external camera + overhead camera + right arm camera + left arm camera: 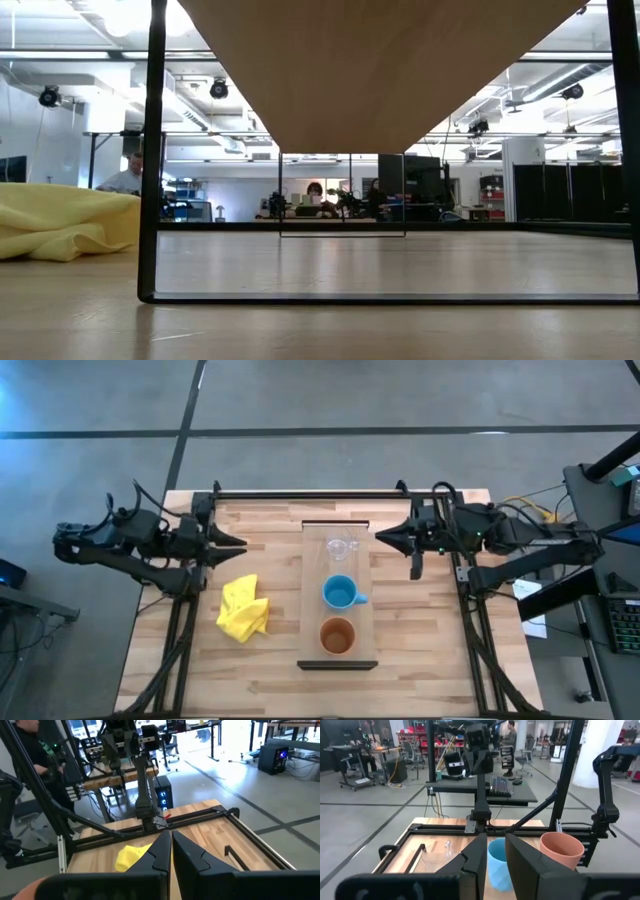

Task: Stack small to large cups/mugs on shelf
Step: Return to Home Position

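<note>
Count on inspection: three vessels, one shelf, one cloth, two arms.

The shelf (312,575) was a long, narrow board of pale wood, lying lengthwise down the middle of the slatted counter (420,640), with a dark edge at the end nearest the orange cup. The low view showed its pale underside raised on thin dark legs.

All three vessels stood upright on the shelf in a single row, apart from one another:
- the clear glass mug (340,548) at the far end, faint against the wood;
- the light-blue mug (340,593) in the middle, handle turned toward the right arm's side;
- the orange-brown cup (338,635), handleless, closest to the dark edge.

One crumpled yellow cloth (243,608) lay on the counter beside the shelf, on the left arm's side and not touching it.

The left end effector (241,544) hung off the shelf's left flank, pointing inward, gripping nothing. Its fingers stood narrowly apart, and in the left wrist view the blue mug showed through the gap. The right end effector (380,537) sat opposite, just off the shelf's right flank near the glass mug, with its fingers pressed together and empty. Neither touched a vessel.
</note>
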